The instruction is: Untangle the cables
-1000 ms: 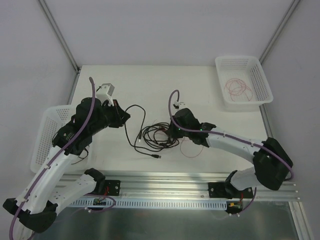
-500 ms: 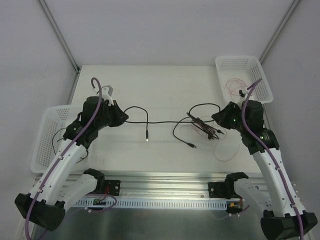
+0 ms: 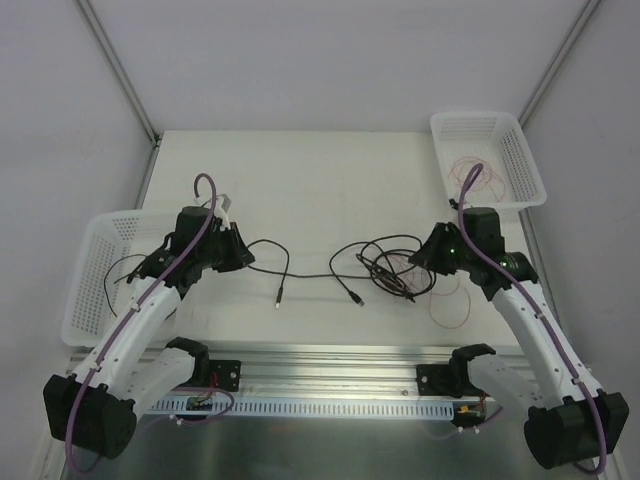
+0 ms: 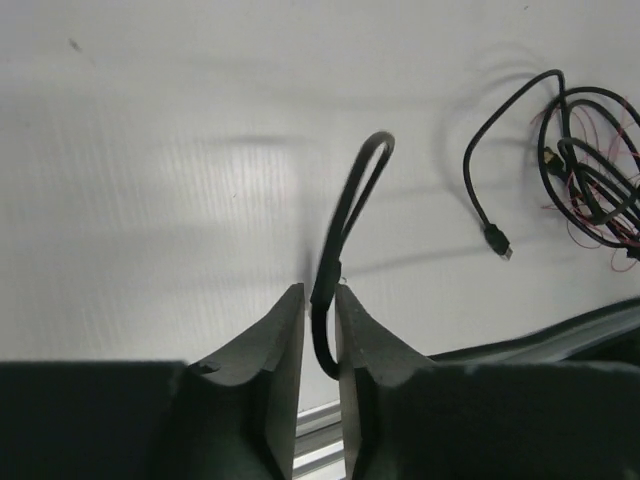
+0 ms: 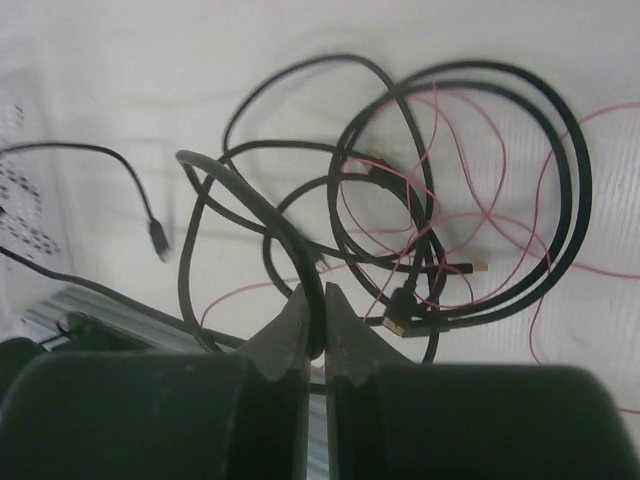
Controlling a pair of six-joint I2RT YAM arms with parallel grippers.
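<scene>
**A:** Top view. Left gripper (image 3: 238,255) and right gripper (image 3: 428,255) are well apart over the table (image 3: 330,175). Where are the cables (image 3: 385,265)?

**B:** Looped right of centre, touching the right gripper. One black cable (image 3: 300,272) runs from the left gripper towards them. Cannot tell whether it is free of the loops. Risk: a wider pull may drag the whole knot along instead of loosening it. Surroundings: white table, a left basket (image 3: 85,300) at its edge, a right basket (image 3: 528,160) at the far corner with red coils inside. Plain pale walls, metal rail (image 3: 330,375) along the near edge.

**A:** Left wrist?

**B:** Jaws slightly open around the black cable, which arches up out of them. It looks thin and slick, so I judge that a sharp tug could slide it out. Surface is matt white and faintly ribbed.

**A:** Right wrist?

**B:** Jaws together on one black strand of the loops. The red wire (image 5: 470,215) threads through the black coils. Being finer, it could cinch tight or catch on a plug if that strand is hauled. Same white surface beneath.
</scene>
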